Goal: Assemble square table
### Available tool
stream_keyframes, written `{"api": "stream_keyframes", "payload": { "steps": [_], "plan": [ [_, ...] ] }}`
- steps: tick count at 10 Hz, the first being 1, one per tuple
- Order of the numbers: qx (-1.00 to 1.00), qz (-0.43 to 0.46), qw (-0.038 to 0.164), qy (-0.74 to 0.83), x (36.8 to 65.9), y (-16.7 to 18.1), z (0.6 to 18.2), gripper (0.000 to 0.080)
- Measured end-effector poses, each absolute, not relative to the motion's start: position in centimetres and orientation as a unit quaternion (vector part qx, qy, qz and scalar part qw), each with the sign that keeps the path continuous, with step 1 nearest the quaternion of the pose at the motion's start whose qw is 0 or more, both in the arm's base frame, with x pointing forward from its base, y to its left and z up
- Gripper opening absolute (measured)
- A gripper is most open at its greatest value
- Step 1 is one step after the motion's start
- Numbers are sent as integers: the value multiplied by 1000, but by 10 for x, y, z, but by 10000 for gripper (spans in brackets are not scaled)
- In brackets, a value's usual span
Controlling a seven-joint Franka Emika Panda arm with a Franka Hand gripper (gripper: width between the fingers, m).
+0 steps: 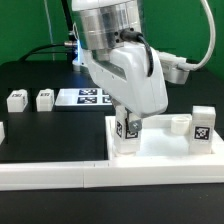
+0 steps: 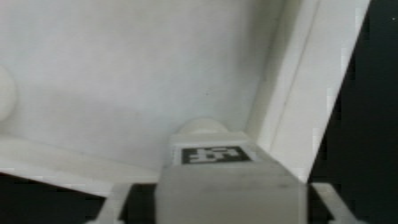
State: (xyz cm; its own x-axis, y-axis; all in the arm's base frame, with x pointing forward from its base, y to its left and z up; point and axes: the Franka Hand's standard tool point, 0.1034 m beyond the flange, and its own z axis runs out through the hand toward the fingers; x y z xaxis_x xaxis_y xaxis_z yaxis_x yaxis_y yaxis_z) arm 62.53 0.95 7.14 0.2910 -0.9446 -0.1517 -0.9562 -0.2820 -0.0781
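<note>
Plainly rigid and probably light: large white plastic square tray-like tabletop (image 1: 165,150), flat by the black desk (image 1: 40,130) edge nearest the exterior camera. Next down, silver-white two-finger gripper (image 1: 127,120), closed on a small white block leg with a black-and-white tag (image 1: 128,138). Upright at the tabletop's near corner on the exterior view's left, just beside the raised rim (image 2: 306,80). Looks stiff, light, smooth enough to slip. Best pinched across flat sides, high up, lower end left free.

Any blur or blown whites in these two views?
Exterior view: fairly sharp, evenly lit, but the white table top is washed out, little edge detail. Wrist view: soft throughout; the leg looks shaded grey, its tag smeared.
</note>
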Motion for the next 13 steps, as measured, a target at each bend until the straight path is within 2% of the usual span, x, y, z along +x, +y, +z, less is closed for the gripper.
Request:
{"api": "stream_keyframes", "payload": {
  "steps": [1,2,3,4,5,7,8,9,10,12,13],
  "plan": [
    [-807,37,77,584,625,9,71,290],
    [-874,31,67,481,624,4,71,530],
    [-913,27,59,403,626,5,74,530],
    [-923,30,59,380,626,10,76,613],
    [-939,27,60,336,626,9,75,641],
    [-964,22,62,256,626,8,75,648],
    [-982,18,52,181,625,7,75,648],
    [-997,8,31,73,627,6,76,649],
    [-1000,-3,27,11,630,6,77,649],
    [-999,-3,28,21,630,6,76,649],
    [-999,-3,29,29,630,7,76,522]
  ]
}}
